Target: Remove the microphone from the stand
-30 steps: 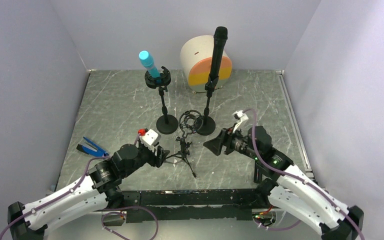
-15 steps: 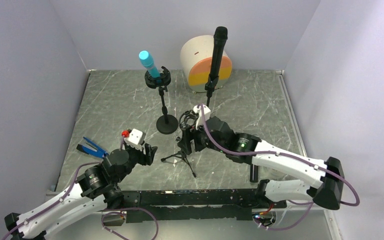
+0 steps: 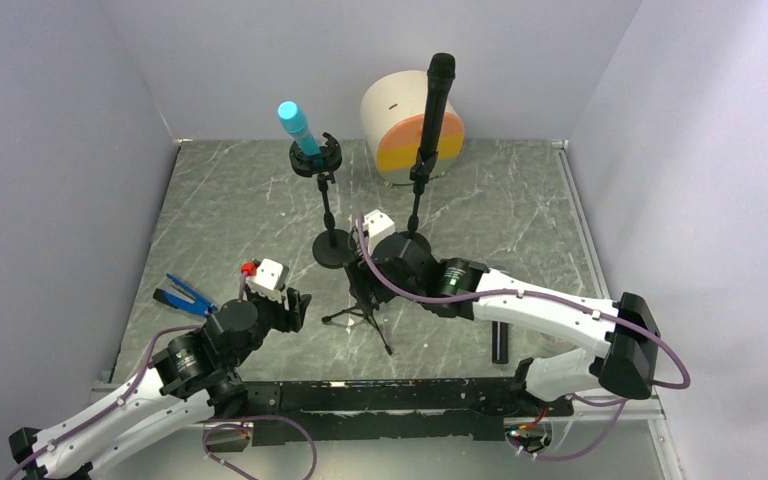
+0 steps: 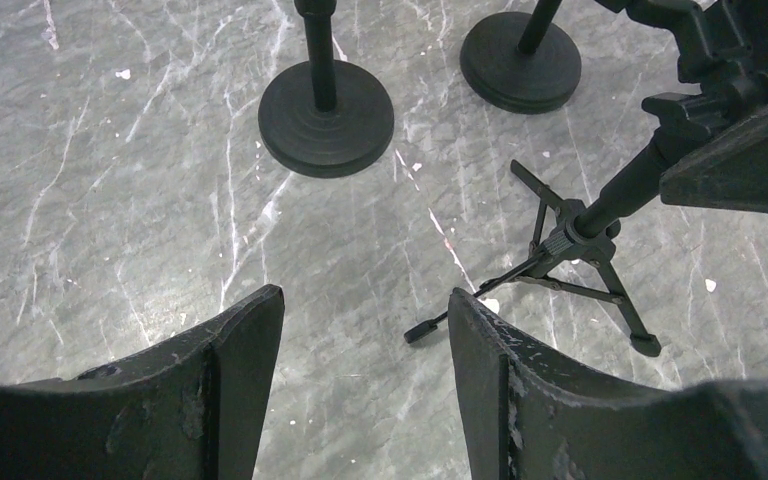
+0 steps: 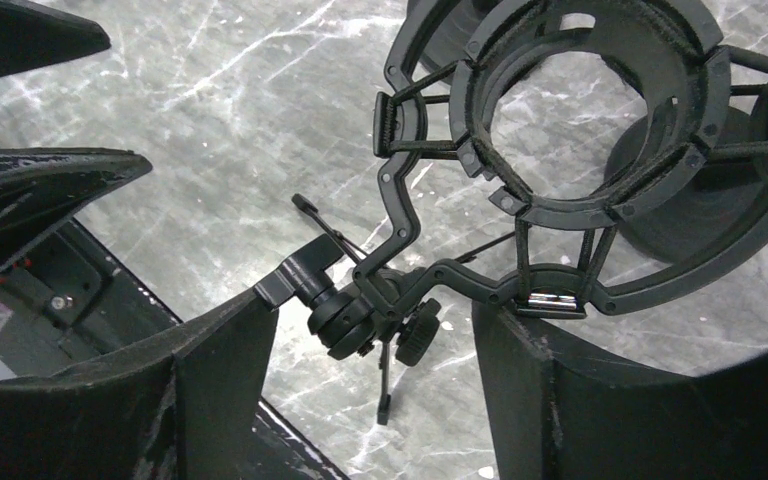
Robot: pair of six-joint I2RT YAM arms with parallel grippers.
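The right claw [image 5: 375,325] gapes wide around the empty ring mount [image 5: 570,213] on the tripod [image 4: 580,240]; the left claw [image 4: 365,300] hovers wide. The black microphone [image 3: 434,100] sits in its stand [image 3: 417,200] by the far edge; closing on the ring mount seems next.

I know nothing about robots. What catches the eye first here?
The tall black microphone rises upright on its stand at the back, before a white drum with orange and yellow bands; the bright blue microphone leans in a holder to its left. Nearer, the right gripper is open around the foot of an empty ring mount on a small tripod.
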